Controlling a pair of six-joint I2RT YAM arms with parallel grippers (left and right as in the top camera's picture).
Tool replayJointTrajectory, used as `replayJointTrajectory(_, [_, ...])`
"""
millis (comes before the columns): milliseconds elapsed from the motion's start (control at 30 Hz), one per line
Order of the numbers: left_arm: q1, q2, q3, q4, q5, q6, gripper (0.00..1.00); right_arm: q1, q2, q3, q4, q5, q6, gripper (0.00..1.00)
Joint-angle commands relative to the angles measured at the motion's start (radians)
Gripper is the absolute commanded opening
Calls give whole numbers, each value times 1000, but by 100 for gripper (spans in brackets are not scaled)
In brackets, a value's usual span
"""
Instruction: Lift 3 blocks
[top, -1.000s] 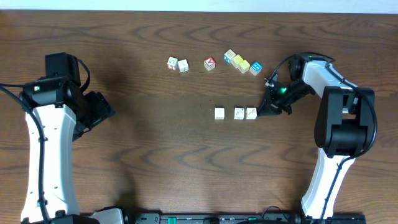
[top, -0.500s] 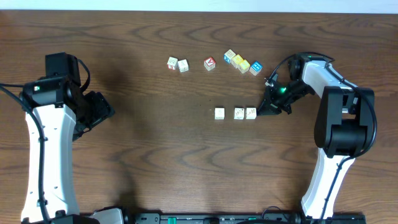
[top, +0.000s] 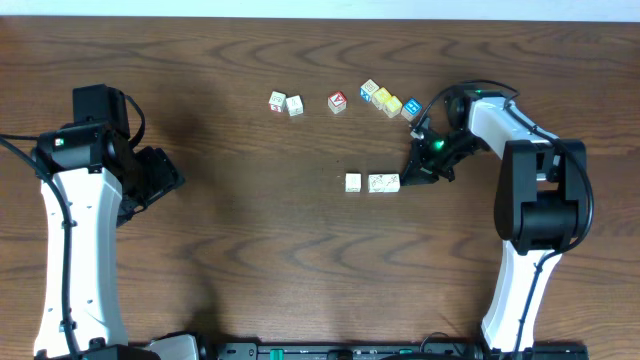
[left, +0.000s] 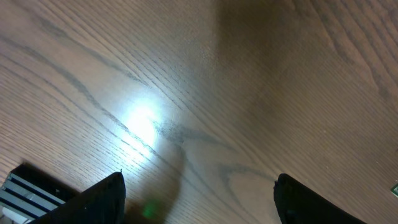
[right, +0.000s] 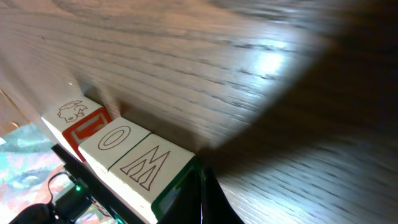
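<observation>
Three cream blocks lie in a row mid-table. The left block stands a little apart, while the middle block and the right block touch. My right gripper is shut, its tip against the right block's right side. In the right wrist view the M block presses against the shut right gripper, with the O block and a third block lined up behind. My left gripper hangs far left, and in its own view the left gripper is open over bare wood.
Several cubes with coloured faces sit in a row farther back: a pair, a red cube, two yellow cubes and a blue cube, the last just behind my right arm.
My right gripper has slid left, pushing the right block against the middle one; both shifted left, narrowing the gap to the left block. The left arm has not moved.
</observation>
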Motion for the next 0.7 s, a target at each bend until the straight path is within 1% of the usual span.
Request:
replayJointTrajectory(0, [3, -3, 18, -6, -6, -9, 77, 18, -27, -3, 5, -9, 37, 1])
replayJointTrajectory(400, [3, -3, 18, -6, -6, -9, 77, 26, -27, -3, 7, -9, 103, 1])
replayJointTrajectory(667, [3, -3, 18, -6, -6, -9, 77, 56, -27, -3, -2, -8, 130, 1])
